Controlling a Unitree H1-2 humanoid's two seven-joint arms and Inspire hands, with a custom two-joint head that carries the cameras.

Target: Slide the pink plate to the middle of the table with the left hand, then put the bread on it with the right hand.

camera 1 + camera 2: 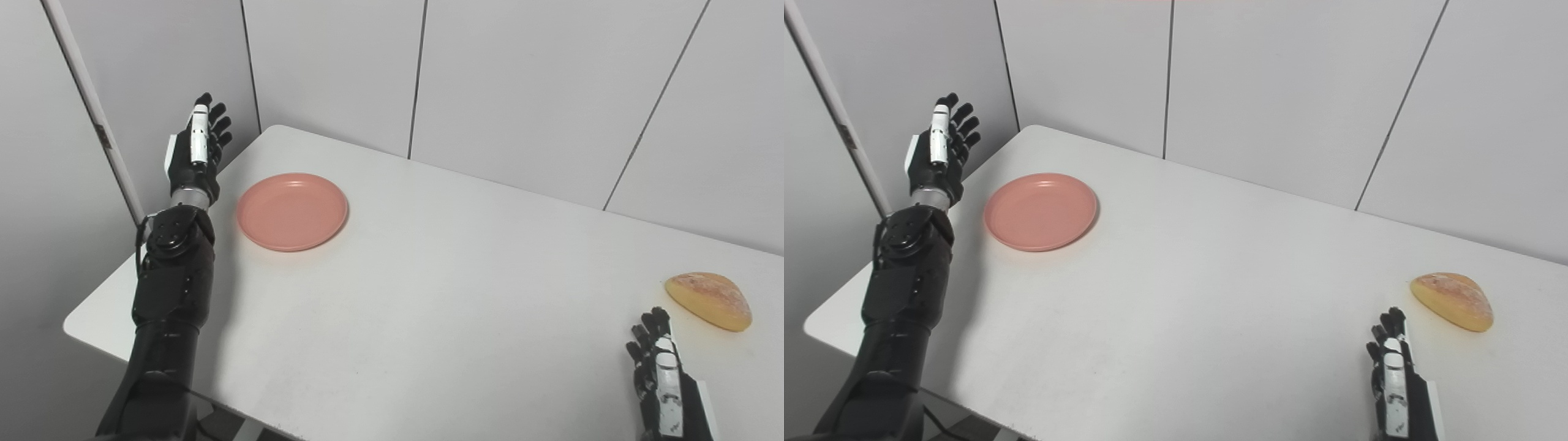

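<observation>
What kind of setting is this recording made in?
Probably a lab or test booth, not a home: a bare white table boxed in by plain grey wall panels, with only a pink plate and a bread set out as props.

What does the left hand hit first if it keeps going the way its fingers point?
Probably the wall panel. The left hand points up and away beside the table's left edge, and the pink plate lies off to its right, outside that line. Depth is unclear.
</observation>
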